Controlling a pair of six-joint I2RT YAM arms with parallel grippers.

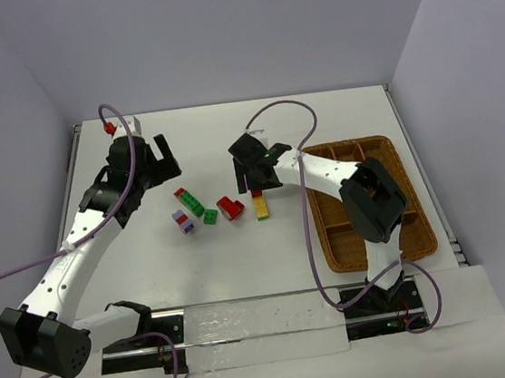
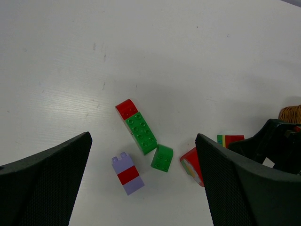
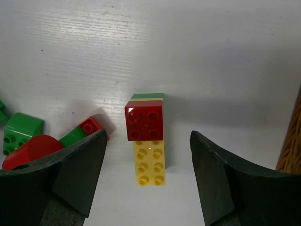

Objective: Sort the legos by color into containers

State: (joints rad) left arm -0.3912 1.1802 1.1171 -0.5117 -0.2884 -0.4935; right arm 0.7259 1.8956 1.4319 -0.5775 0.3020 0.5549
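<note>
Several legos lie mid-table: a red-and-green bar, a purple-red stack, a small green brick, a red curved brick, and a stack of red on yellow. My right gripper hangs over that stack. In the right wrist view its open jaws stand either side of the red brick and yellow brick, touching neither. My left gripper is open above the bar, green brick and purple-red stack. The containers are the wicker tray's compartments at the right.
The tray's woven edge shows just right of the right gripper. A curved green brick and the red curved brick lie left of the right gripper's left finger. Grey walls close the table's back and sides.
</note>
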